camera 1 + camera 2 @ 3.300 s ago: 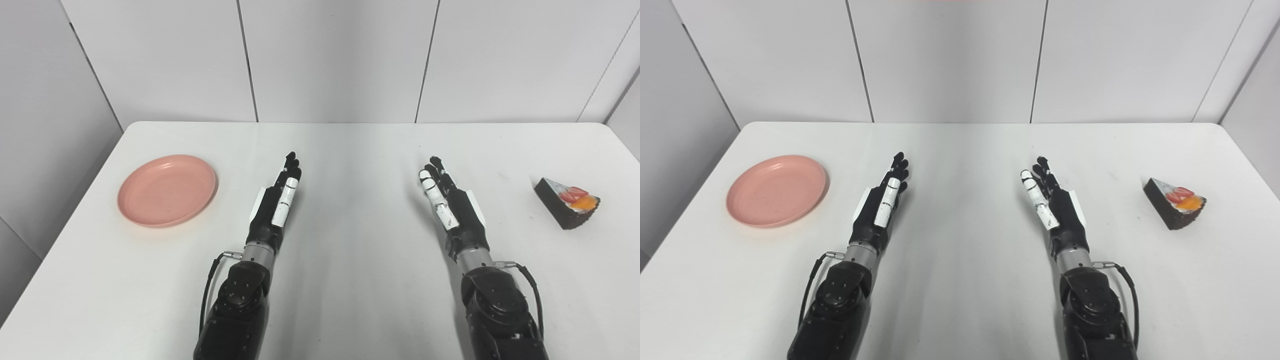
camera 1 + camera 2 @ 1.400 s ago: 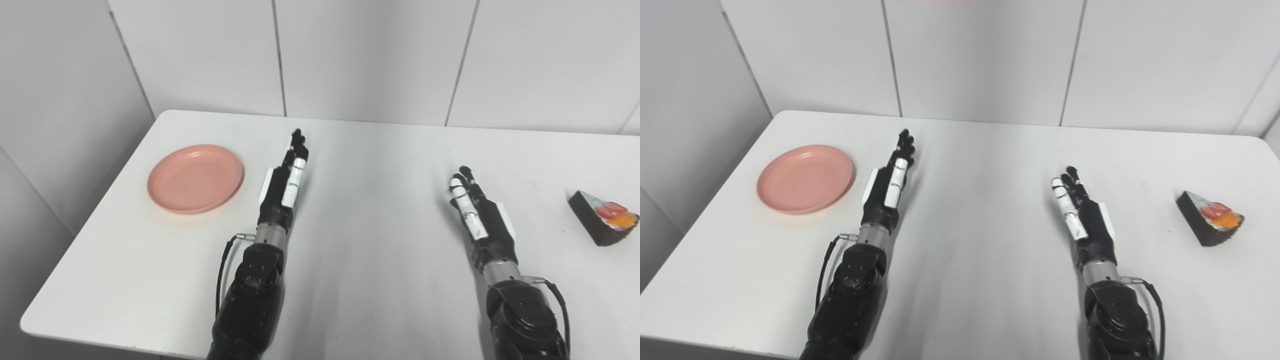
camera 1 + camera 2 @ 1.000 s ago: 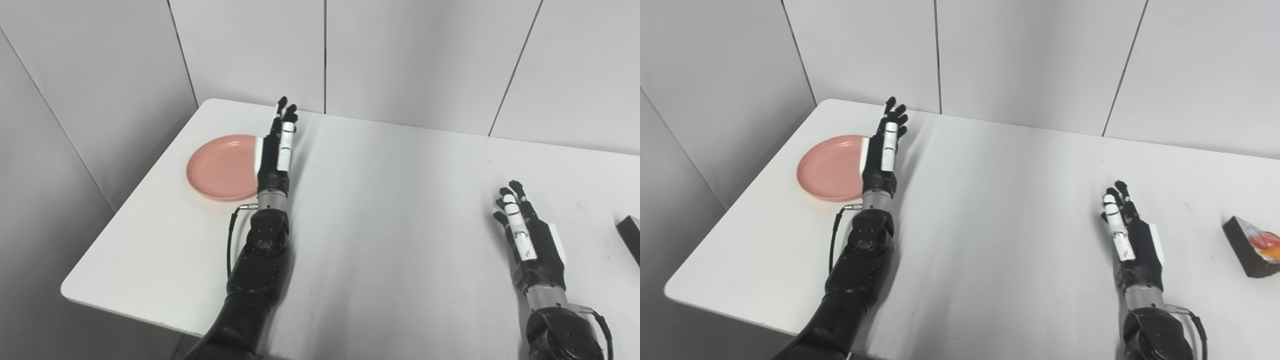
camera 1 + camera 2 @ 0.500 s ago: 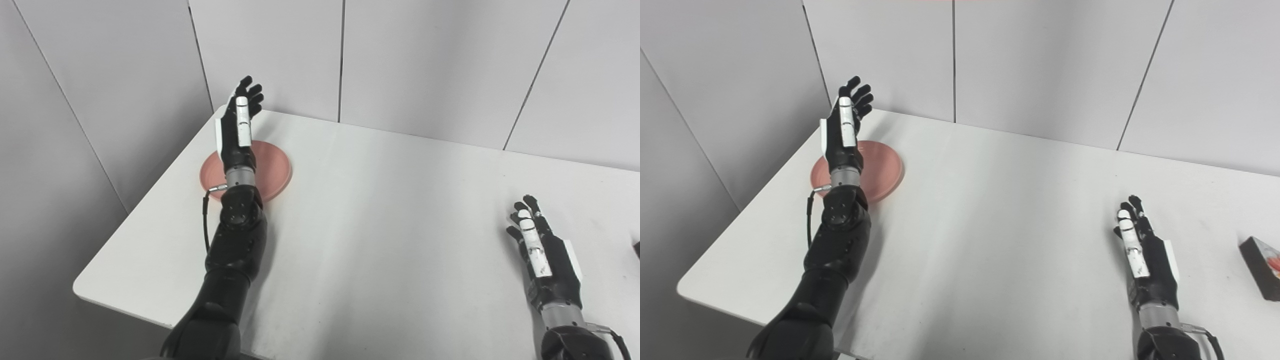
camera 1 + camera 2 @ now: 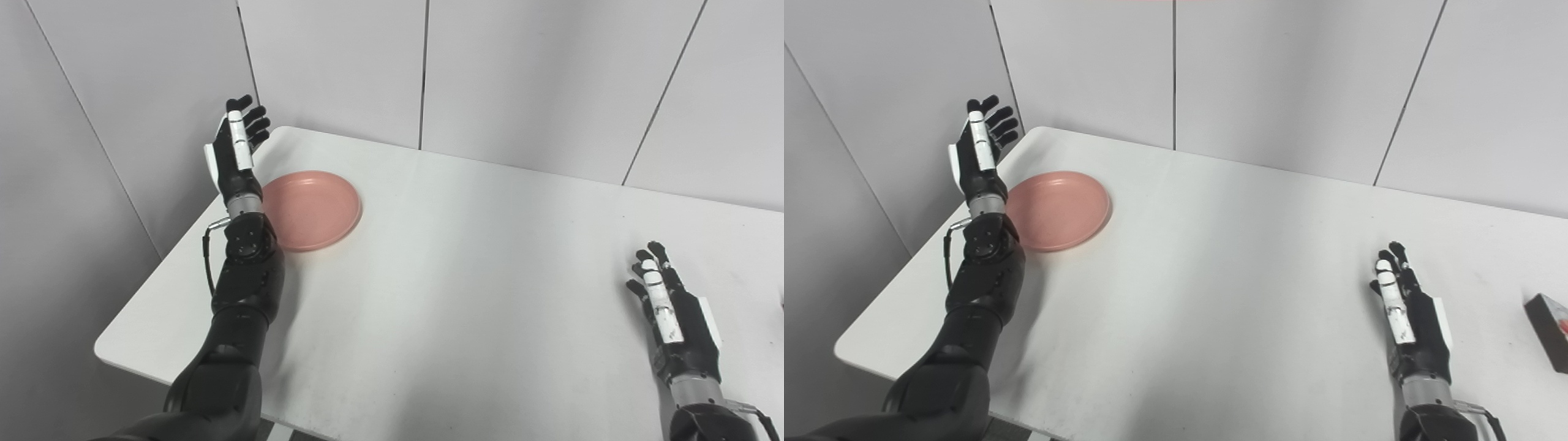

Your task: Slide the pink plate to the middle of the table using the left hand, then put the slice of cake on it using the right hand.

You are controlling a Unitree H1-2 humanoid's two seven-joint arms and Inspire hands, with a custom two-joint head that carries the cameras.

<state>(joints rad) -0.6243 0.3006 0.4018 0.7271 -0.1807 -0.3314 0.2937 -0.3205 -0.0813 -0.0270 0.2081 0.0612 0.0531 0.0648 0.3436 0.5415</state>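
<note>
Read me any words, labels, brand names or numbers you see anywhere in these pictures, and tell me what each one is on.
None: no readable text, number or sign shows in either view.
The pink plate is plain.
The left hand and right hand bear only blank white patches.
The slice of cake, the table and the wall panels carry no print.

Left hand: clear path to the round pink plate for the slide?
Probably yes. The open left hand is raised just beyond the round pink plate's outer rim, nothing lying between them, and bare white table stretches toward the middle.
</note>
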